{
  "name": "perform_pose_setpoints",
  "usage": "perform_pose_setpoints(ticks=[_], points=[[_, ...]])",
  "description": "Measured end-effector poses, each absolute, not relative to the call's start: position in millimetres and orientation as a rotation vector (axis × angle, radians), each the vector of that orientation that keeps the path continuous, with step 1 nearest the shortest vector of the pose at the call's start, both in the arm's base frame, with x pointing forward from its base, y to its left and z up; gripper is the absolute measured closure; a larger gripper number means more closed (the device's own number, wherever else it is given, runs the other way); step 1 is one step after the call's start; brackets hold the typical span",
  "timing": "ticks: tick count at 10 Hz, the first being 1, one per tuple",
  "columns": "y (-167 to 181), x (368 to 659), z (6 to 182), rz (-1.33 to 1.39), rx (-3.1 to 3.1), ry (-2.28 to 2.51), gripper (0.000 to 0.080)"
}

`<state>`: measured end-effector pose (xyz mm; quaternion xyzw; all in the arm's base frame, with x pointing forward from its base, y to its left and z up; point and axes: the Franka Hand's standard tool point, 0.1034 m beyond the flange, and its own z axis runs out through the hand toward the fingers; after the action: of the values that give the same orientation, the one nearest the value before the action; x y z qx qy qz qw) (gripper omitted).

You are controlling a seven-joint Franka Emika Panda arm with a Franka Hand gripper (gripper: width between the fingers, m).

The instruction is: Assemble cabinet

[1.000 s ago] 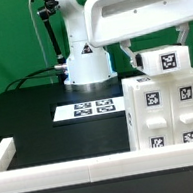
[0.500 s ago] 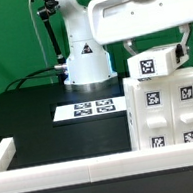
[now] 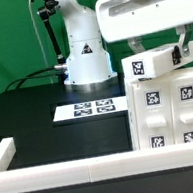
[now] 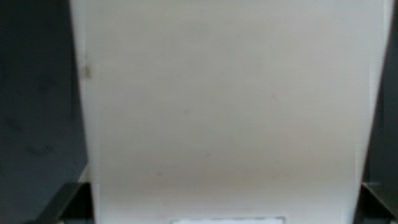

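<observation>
I see the marker board (image 3: pixel 90 110) lying flat on the black table (image 3: pixel 32 120), tags facing up. A low white border rail (image 3: pixel 67 175) runs along the near edge and turns a corner at the exterior view's left. Green backdrop (image 3: pixel 4 38) behind everything.

Backdrop: plain green wall (image 3: pixel 4 38) across the far side.
Surface: matte black top (image 3: pixel 31 113), flat, filling the middle ground.
Border: low white rail (image 3: pixel 56 175) along the near edge, cornering at the exterior view's left.
Marker board (image 3: pixel 87 110): flat on the surface, toward the far side.
Light: bright, even, with soft shadows.
</observation>
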<state>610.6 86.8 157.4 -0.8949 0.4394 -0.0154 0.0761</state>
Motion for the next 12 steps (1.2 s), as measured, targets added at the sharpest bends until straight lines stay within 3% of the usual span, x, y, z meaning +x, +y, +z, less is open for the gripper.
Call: perform_pose_setpoints(ticks=[12], points=[[85.9,613.8,156.5,0.099,-1.78,2.335,0.0242]])
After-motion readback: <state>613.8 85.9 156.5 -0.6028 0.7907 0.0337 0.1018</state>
